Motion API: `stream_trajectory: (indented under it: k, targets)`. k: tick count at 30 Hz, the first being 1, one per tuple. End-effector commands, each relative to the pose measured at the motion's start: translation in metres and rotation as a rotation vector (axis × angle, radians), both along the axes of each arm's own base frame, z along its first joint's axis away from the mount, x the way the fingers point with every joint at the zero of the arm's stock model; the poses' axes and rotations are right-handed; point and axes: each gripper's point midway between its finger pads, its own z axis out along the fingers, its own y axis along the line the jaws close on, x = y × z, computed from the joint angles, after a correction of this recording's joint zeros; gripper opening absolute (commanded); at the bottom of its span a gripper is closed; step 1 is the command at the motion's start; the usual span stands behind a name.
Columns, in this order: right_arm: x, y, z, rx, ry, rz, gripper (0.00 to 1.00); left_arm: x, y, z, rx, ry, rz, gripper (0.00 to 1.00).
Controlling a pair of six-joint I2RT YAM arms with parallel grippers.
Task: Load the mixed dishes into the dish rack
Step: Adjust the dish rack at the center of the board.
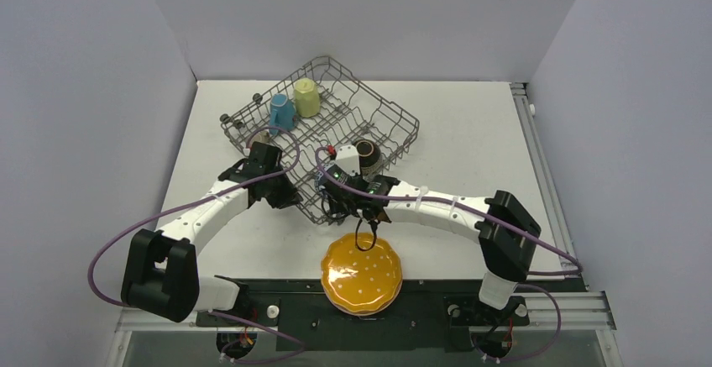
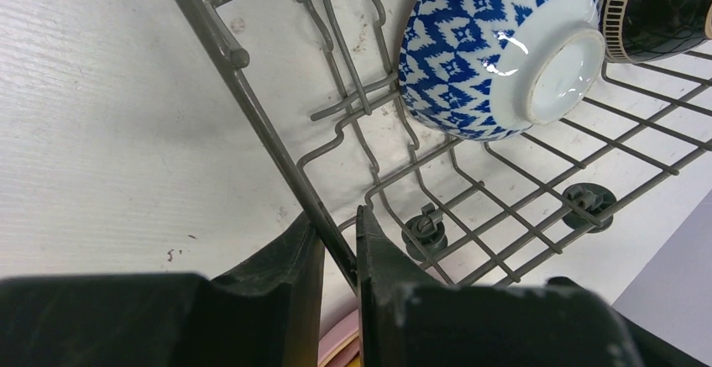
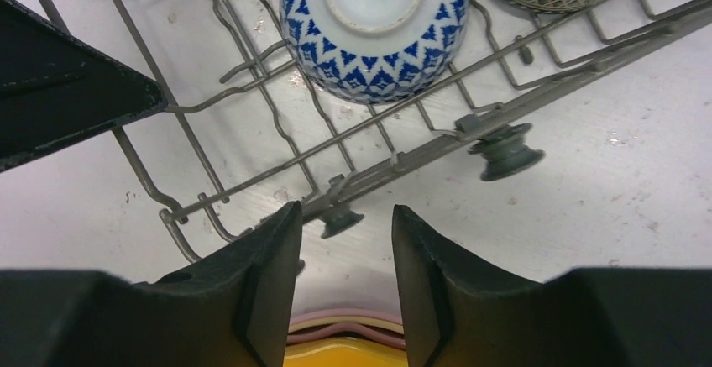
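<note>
Dish rack (image 1: 369,98): sits turned at an angle on the middle of the table (image 1: 470,132), toward the far side.
Left gripper (image 2: 337,233): clamped tight on the wire rim at the rack's near-left edge, with the wire running between its fingers.
Mugs: the blue mug (image 1: 281,112) and the pale-yellow mug (image 1: 306,96) stand in the rack's far-left part.
Patterned bowl (image 3: 369,48): blue and white, upside down among the tines in the rack's near part, foot ring facing the grippers.
Right gripper (image 3: 344,216): partly open and holding nothing, it hangs over the rack's near rim.
Plates (image 1: 361,275): a flat stack with the orange one on top, at the near edge of the table and outside the rack.
Brown bowl (image 1: 367,150): in the rack's right part, beside the patterned bowl.
Key relation: the plates lie just to the near side of the right gripper. Being round and flat, they have no long axis and offer only a rim.
Nearer arm: probably the right, since it is free and closer, while the left is busy with the rack.
</note>
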Motion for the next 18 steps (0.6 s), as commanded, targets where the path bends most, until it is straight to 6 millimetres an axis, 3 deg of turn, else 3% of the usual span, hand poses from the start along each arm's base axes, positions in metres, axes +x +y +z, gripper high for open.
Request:
stream_trajectory:
  k: [1,9,18]
  targets:
    - [0.016,-0.026,0.042,0.030,-0.082,-0.013,0.42,-0.007,0.011,0.003,0.105,-0.022,-0.130,0.00]
    - [0.049,-0.079,0.073,-0.018,-0.118,-0.052,0.46,-0.016,0.016,0.006,0.148,-0.020,-0.194,0.00]
    - [0.116,-0.138,0.090,-0.108,-0.111,-0.115,0.50,-0.026,0.004,0.005,0.245,-0.032,-0.283,0.00]
